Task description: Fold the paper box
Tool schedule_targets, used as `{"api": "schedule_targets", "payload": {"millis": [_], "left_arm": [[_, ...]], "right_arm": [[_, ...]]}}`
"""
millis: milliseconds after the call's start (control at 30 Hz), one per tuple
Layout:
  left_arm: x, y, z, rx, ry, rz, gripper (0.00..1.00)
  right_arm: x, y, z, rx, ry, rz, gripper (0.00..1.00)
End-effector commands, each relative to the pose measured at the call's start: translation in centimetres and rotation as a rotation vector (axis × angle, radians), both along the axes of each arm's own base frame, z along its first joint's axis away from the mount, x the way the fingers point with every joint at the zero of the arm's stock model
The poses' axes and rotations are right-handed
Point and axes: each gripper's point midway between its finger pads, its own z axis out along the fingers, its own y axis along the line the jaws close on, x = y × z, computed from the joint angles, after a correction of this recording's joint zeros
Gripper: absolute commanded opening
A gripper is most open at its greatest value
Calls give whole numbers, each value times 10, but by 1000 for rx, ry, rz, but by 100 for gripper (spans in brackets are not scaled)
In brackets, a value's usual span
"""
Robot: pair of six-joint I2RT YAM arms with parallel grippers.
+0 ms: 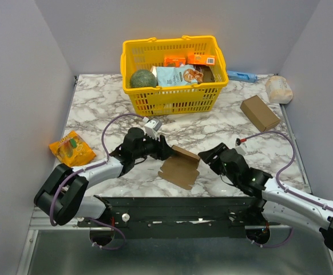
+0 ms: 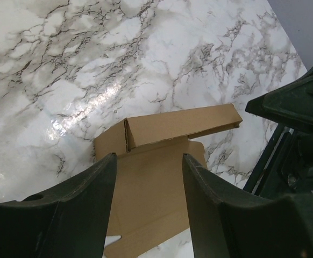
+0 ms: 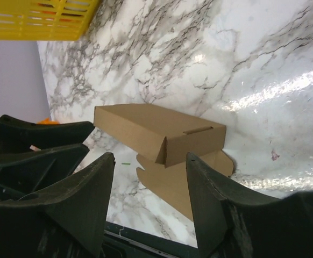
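The paper box (image 1: pixel 179 169) is a thin brown cardboard piece lying on the marble table (image 1: pixel 98 109) between my two arms. Its far side is folded up into a raised wall (image 2: pixel 178 124), and the rest lies flat (image 2: pixel 146 193) with notched tabs. My left gripper (image 1: pixel 165 150) stands open at the box's left edge. In the left wrist view its fingers (image 2: pixel 100 199) frame the flat panel without touching it. My right gripper (image 1: pixel 206 156) is open just right of the box. The folded part (image 3: pixel 146 126) lies beyond the right fingers (image 3: pixel 207 193).
A yellow basket (image 1: pixel 175 102) of groceries stands at the back centre. An orange snack packet (image 1: pixel 71 148) lies at the left, a blocky brown carton (image 1: pixel 259 112) at the right, and a white bundle (image 1: pixel 278 89) at the back right. A dark metal rail (image 1: pixel 172 209) runs along the near edge.
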Motion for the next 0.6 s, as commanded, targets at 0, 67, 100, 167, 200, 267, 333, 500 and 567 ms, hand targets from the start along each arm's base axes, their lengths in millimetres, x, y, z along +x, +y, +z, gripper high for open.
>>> {"api": "schedule_targets", "payload": {"millis": [0,67,100,167,200,267,333,500,567], "left_arm": [[5,-3,7,-34,22,-14,61],[11,-1,6,-42,31,7,58],[13,-2,7,-45,25,9,57],[16,-3,4,-45,38,15,55],[18,-4,6,-54,32,15,54],[21,-6,6,-73,33,20,54],[23,-6,6,-80,36,26,54],[28,-7,8,-92,31,43,53],[30,-7,9,-96,29,45,52]], "right_arm": [[5,-2,-5,-33,21,9,63],[6,-1,-7,-30,27,15,62],[5,-1,-9,-30,30,15,62],[5,0,-11,-27,35,17,60],[5,0,-11,-22,37,14,60],[3,-2,-17,-19,48,11,59],[0,-2,-22,-14,63,9,58],[-3,-6,-32,-13,85,-6,57],[-2,-6,-34,-17,86,-8,57]]}}
